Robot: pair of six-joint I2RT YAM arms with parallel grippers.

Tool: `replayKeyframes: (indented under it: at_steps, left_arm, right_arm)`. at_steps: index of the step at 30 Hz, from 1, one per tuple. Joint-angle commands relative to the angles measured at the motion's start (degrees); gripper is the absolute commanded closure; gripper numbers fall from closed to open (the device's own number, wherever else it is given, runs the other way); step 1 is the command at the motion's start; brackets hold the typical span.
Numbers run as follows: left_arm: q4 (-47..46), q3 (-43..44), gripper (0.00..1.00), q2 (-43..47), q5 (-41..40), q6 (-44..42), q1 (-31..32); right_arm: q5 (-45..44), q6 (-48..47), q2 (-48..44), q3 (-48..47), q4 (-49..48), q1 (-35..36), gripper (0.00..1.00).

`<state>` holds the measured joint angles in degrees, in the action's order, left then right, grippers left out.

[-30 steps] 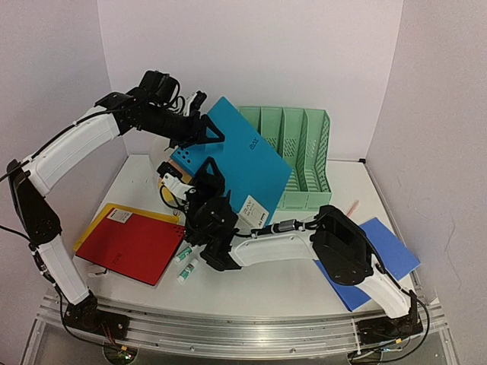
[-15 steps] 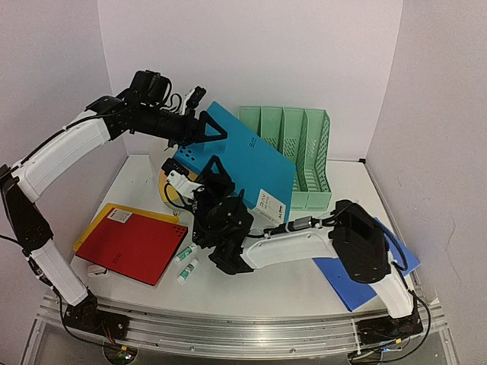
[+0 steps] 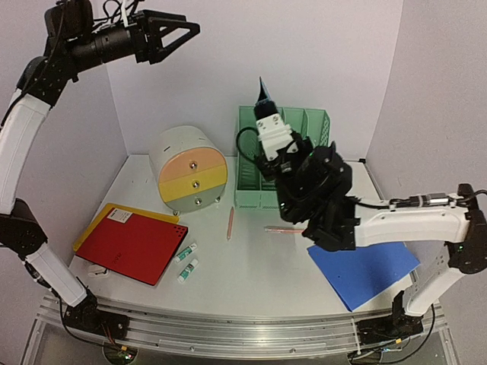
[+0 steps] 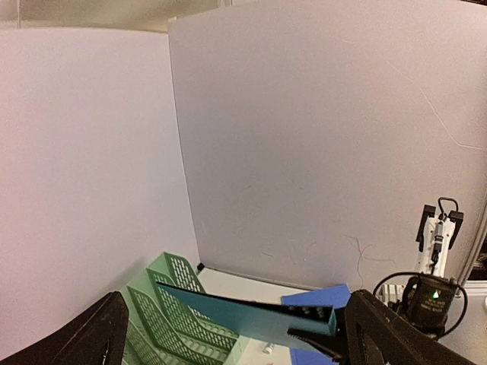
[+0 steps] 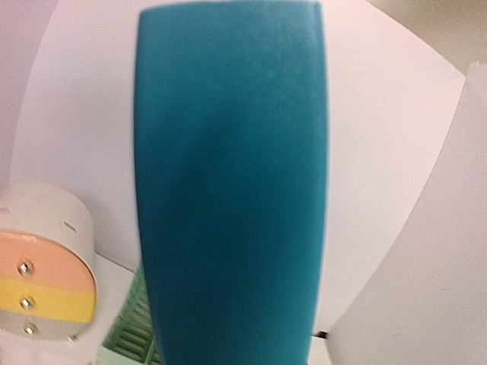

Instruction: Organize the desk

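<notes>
Only the top view took in the whole desk [image 3: 259,293]. Near its front rail a red folder [image 3: 133,247] lay on a yellow folder [image 3: 95,226] at lower left, with two small white tubes [image 3: 186,252] just beside them and a blue folder [image 3: 365,270] at lower right. Farther back lay two pencils [image 3: 230,224], then the round drawer unit [image 3: 190,171] with its drawers shut, then the green file rack [image 3: 304,137] by the back wall. The right wrist view showed little but the teal folder [image 5: 228,190], blurred and filling mid-frame; from above it was a thin upright sliver. The right gripper [image 3: 266,114] was clamped on that folder, holding it on edge over the rack's left slots, above the back of the desk. Whether its lower edge sat in a slot could not be told. The left wrist view alone showed the folder's long edge crossing above the rack. The left gripper [image 3: 179,34] hung at upper left, jaws spread wide, holding nothing, well above the desk
</notes>
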<state>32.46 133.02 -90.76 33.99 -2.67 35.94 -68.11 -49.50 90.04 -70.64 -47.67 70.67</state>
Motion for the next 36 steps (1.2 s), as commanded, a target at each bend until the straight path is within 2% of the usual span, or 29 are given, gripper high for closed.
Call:
replayKeyframes:
  at_steps: [1, 3, 7, 10, 15, 19, 28, 36]
  left_arm:
    - [1.0, -5.4, 0.0, 1.5, -6.3, -6.3, -0.2]
    - [-0.9, -12.2, 0.0, 5.0, -8.3, -6.6, -0.2]
    - [-5.1, -25.7, 0.0, 11.5, -14.3, -7.1, -0.2]
    - [-7.6, -33.4, 0.0, 14.5, -16.7, -7.8, -0.2]
    - [-11.8, -44.7, 0.0, 17.5, -15.7, -8.7, -0.1]
    - [-14.0, -49.0, 0.0, 18.0, -15.7, -9.0, -0.2]
    - [-17.1, -53.8, 0.0, 16.9, -16.9, -10.3, -0.2]
    - [-18.0, -55.3, 0.0, 16.2, -18.2, -10.8, -0.2]
  right_arm:
    - [18.7, 26.8, -13.3, 2.1, 11.5, -5.3, 1.0]
    - [21.4, 27.4, -16.3, 2.9, 9.5, -7.9, 1.0]
    - [27.7, 24.7, -18.7, 5.5, -1.0, -13.1, 1.0]
    - [30.5, 24.2, -18.0, 8.5, -12.5, -18.3, 1.0]
    - [36.3, 25.3, -13.5, 12.2, -27.7, -27.5, 1.0]
    - [37.7, 25.7, -9.8, 13.1, -36.7, -32.0, 1.0]
    - [41.3, 31.1, -1.2, 12.1, -41.8, -40.9, 1.0]
    - [42.9, 34.1, 4.6, 10.8, -46.2, -43.3, 1.0]
